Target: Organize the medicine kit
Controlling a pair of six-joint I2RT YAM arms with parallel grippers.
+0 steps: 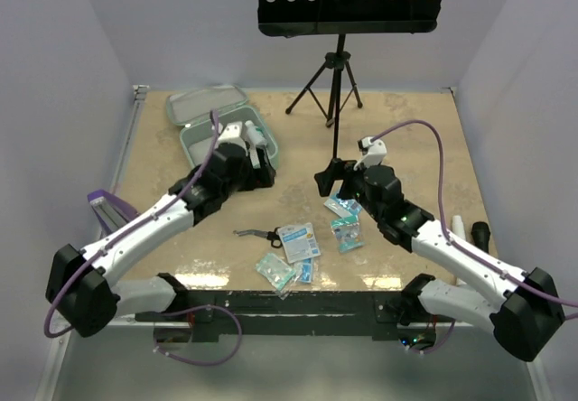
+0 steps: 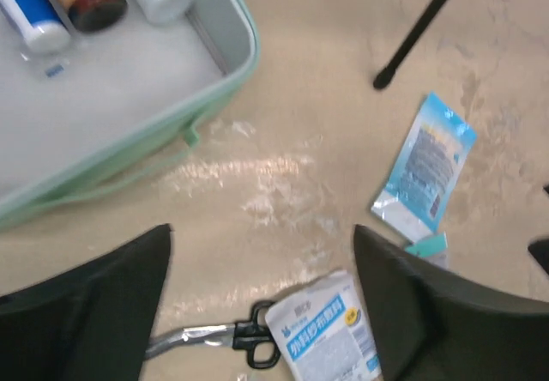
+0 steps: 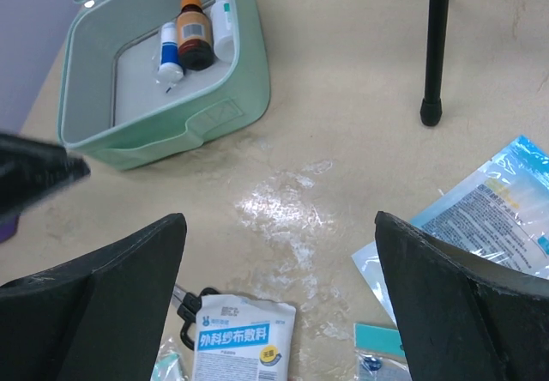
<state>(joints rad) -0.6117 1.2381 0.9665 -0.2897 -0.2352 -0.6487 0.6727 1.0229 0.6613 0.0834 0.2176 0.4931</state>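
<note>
The medicine kit [image 1: 228, 141] is a mint-green tin standing open at the back left, its lid [image 1: 206, 103] laid flat behind it. In the right wrist view the kit [image 3: 184, 119] holds a blue-and-white tube [image 3: 169, 51], an amber bottle [image 3: 195, 33] and a white bottle [image 3: 223, 21]. My left gripper [image 1: 260, 168] hovers just off the kit's front right corner. It is open and empty, with scissors and a white gauze pouch in view between its fingers [image 2: 103, 304]. My right gripper [image 1: 327, 182] is open and empty too, over the table's middle [image 3: 279, 244].
Loose on the table lie black-handled scissors [image 1: 257, 233], a white gauze pouch [image 1: 298, 240], blue packets [image 1: 343, 207] and small clear packets [image 1: 274, 270]. A music stand tripod [image 1: 334, 85] stands at the back. A purple holder [image 1: 108, 207] is at the left edge, and a white bottle [image 1: 461, 229] at the right.
</note>
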